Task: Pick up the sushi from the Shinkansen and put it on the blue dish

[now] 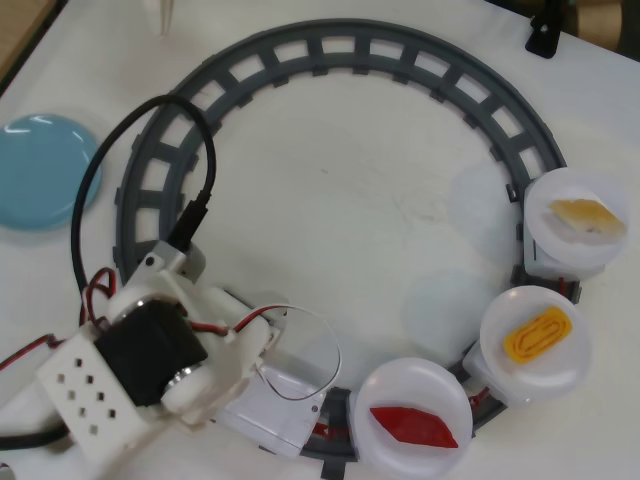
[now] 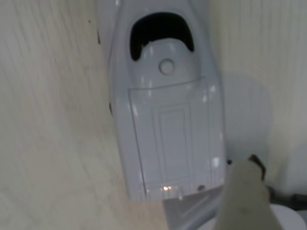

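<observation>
Sushi (image 1: 413, 427), a small flat glossy red sliver, lies on the white plate (image 1: 385, 385) just behind the toy train (image 1: 272, 412). It looks light, thin, slippery; pinch its long edges. Gripper (image 1: 285, 350) hovers over the train, its opening unclear.

Your overhead view looks straight down on the whole grey track (image 1: 330, 45); your wrist view hangs close above the Shinkansen (image 2: 165, 110), which both views share (image 1: 275, 410)
</observation>
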Robot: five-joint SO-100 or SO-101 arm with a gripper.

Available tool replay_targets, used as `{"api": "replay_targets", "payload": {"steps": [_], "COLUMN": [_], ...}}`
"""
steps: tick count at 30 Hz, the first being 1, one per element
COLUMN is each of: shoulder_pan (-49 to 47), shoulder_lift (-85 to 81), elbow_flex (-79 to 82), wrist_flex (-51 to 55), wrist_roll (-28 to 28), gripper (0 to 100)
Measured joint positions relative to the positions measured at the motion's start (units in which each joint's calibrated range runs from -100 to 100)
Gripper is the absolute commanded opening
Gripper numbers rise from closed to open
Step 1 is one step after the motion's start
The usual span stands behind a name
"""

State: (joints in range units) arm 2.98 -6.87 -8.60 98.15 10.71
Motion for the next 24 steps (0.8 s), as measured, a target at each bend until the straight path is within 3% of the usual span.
{"api": "replay_targets", "payload": {"steps": [14,24], "shoulder_pan": [6.62,6.7], "shoulder_lift": [15.18,15.69], "elbow_flex": [-14.09,-16.19], "wrist_flex": [0.08,0.08], "wrist_roll": [-2.59,-3.41], "gripper": [26,26]}}
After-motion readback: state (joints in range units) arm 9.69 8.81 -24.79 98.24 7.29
